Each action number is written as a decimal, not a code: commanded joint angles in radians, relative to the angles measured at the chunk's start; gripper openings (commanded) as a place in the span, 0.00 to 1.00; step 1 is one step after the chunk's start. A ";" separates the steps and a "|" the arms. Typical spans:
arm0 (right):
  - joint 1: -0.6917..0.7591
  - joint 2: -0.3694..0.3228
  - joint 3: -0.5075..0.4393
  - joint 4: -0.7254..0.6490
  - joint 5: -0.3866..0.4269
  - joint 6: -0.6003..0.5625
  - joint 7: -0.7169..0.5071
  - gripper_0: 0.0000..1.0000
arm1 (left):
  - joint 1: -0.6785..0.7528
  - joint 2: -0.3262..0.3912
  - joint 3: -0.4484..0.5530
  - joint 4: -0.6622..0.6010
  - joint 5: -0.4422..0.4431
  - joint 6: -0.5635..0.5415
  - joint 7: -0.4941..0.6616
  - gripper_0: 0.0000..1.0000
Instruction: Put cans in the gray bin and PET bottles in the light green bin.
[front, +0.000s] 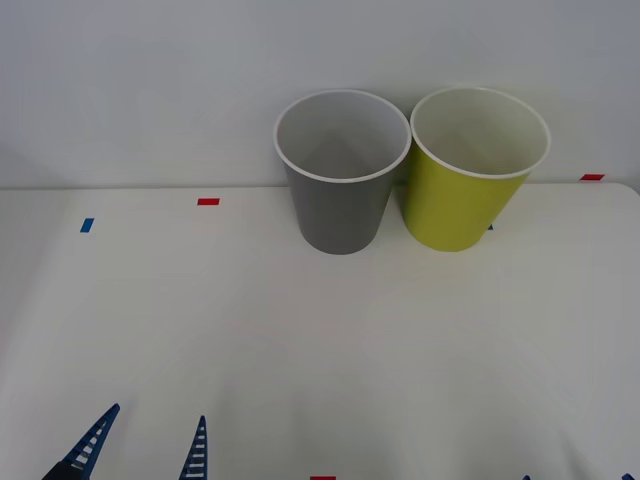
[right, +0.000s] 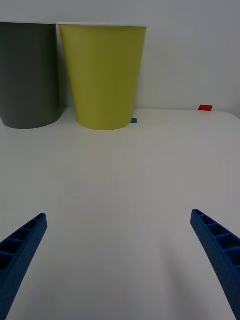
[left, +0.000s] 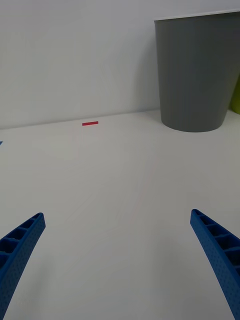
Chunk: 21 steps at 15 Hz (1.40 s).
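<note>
The gray bin (front: 341, 195) and the light green bin (front: 463, 190) stand upright side by side at the back of the white table, nearly touching, both with pale insides showing nothing in them. The cans and PET bottles are out of view. My left gripper (front: 150, 445) is open low at the table's near left edge, far from the bins. In the left wrist view the gray bin (left: 198, 75) stands ahead of the open left gripper (left: 117, 235). In the right wrist view the right gripper (right: 117, 235) is open, with the green bin (right: 104, 75) and gray bin (right: 27, 75) ahead.
A white wall rises right behind the bins. Small red tape marks (front: 208, 201) (front: 592, 177) and a blue one (front: 86, 225) lie on the table (front: 320, 340). The table's right edge curves near the green bin.
</note>
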 joint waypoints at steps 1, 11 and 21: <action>0.000 0.000 0.000 0.000 0.000 0.000 0.000 1.00 | 0.048 -0.004 0.004 -0.001 0.003 -0.084 -0.015 1.00; 0.000 0.000 0.000 0.000 0.000 0.000 0.000 1.00 | 0.066 -0.004 0.007 0.001 0.000 -0.093 -0.023 1.00; 0.000 0.000 0.000 0.000 0.000 0.000 0.000 1.00 | 0.066 -0.004 0.007 0.001 0.000 -0.093 -0.023 1.00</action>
